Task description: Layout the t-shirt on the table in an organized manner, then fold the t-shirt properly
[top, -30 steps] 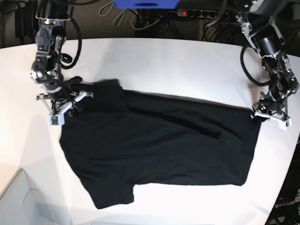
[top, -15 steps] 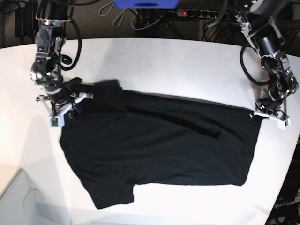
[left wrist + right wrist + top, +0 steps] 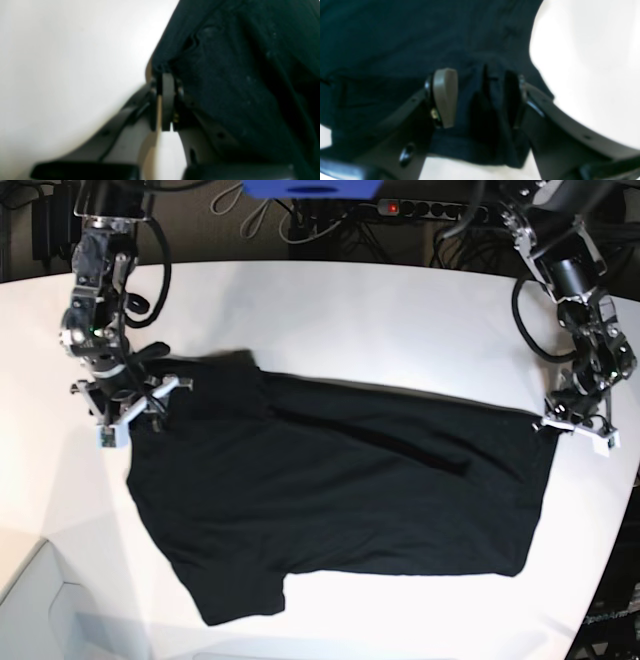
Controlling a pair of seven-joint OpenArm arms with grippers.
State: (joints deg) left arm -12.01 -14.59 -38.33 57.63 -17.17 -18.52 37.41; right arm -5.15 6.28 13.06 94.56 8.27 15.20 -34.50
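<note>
- Jaws of the left gripper [image 3: 166,100] sit pressed together on the edge of the plain black short-sleeved cloth t-shirt [image 3: 237,75]; a thin pinch could slip under tension.
- Right wrist view: right gripper [image 3: 480,97] jaws spread, cloth bunched between, unheld; lifting could snag it.
- Base view: the shirt lies rumpled on the smooth white table [image 3: 380,320]; both arms reach down at opposite ends.

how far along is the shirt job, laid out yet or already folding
Mostly laid out: the t-shirt lies spread on the table, though a diagonal crease crosses its middle. In hand: the left gripper is shut on a shirt edge, while the right gripper stands open over the other end. No fold is made yet.
</note>
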